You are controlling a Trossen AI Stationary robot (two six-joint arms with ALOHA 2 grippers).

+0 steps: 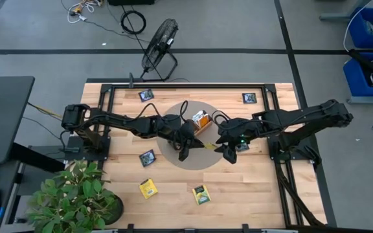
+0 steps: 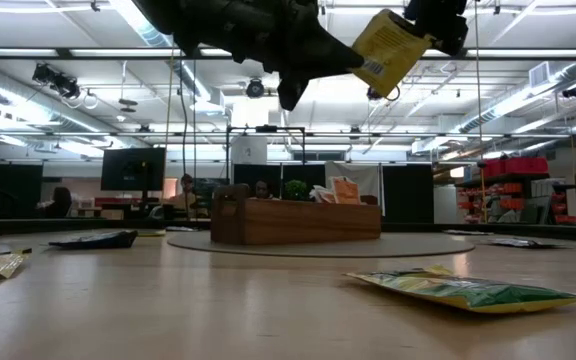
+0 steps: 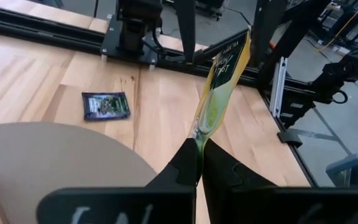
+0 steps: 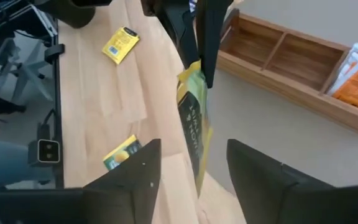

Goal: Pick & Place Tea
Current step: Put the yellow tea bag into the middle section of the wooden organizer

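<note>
Mid-handover above the worktop [image 1: 251, 188]: left gripper [image 3: 199, 163] pinches a yellow tea packet [image 3: 219, 87], right gripper [image 4: 191, 165] spread around it. Orange packets fill one tray [image 4: 291, 59] compartment; yellow and dark ones lie scattered.

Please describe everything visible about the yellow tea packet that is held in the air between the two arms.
The yellow tea packet is a small flat sachet, glossy like foil or coated paper, yellow with green areas and dark printed lettering; a barcode shows in the low view. It hangs above the table near the round mat, beside the wooden tray. The left hand pinches one edge with shut fingers. The right hand stands open around its other end, fingers apart from it.
</note>
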